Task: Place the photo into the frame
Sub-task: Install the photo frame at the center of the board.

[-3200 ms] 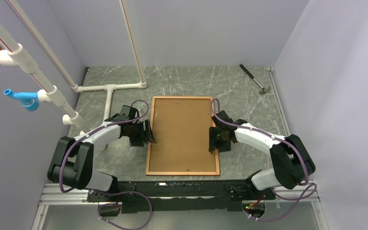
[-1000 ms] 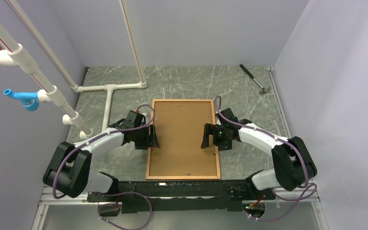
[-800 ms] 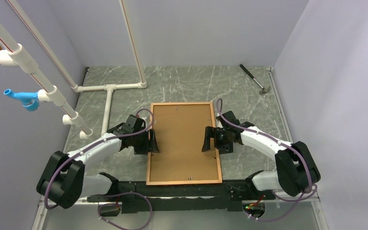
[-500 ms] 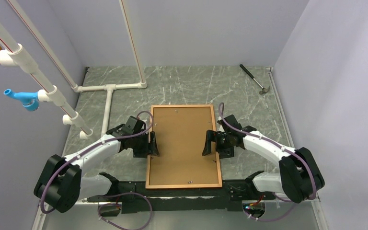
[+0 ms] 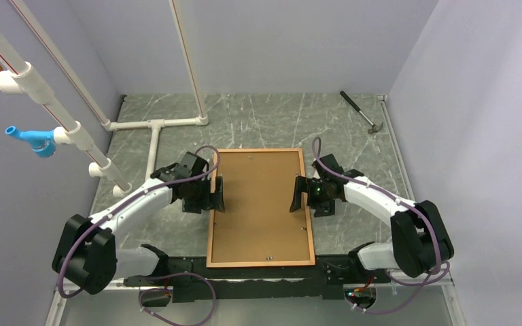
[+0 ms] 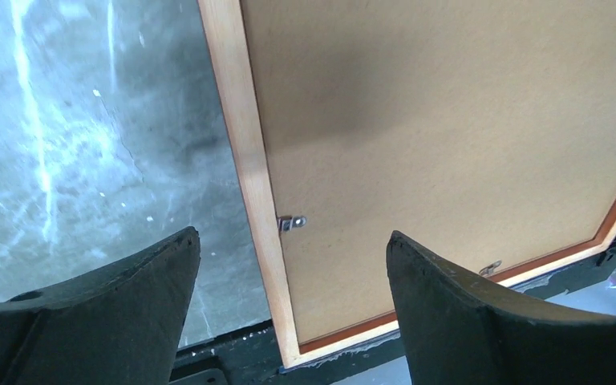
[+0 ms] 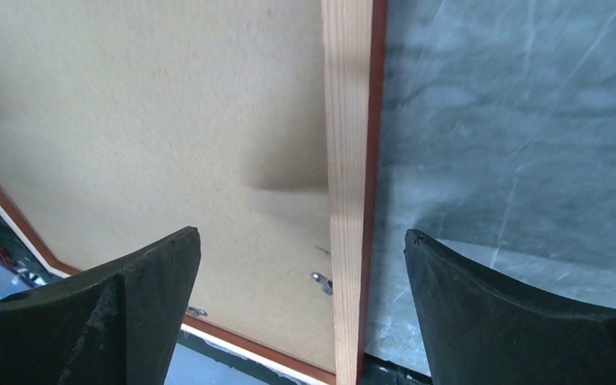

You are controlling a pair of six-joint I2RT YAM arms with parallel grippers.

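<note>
- Clips (image 6: 291, 222) hold the backing panel (image 5: 259, 204), we judge; we should turn each aside gently before lifting.
- Left gripper (image 5: 212, 195) and right gripper (image 5: 299, 197) hang open over the long rails of the frame (image 5: 260, 263), gripping nothing.
- It lies back-up on the table (image 5: 258, 119), long axis running away from our bases; photo unseen.

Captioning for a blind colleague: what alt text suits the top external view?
A wooden frame lies back-up on a grey marble table, brown backing panel filling it. The left gripper and right gripper, fingers open and empty, flank its long sides.
</note>
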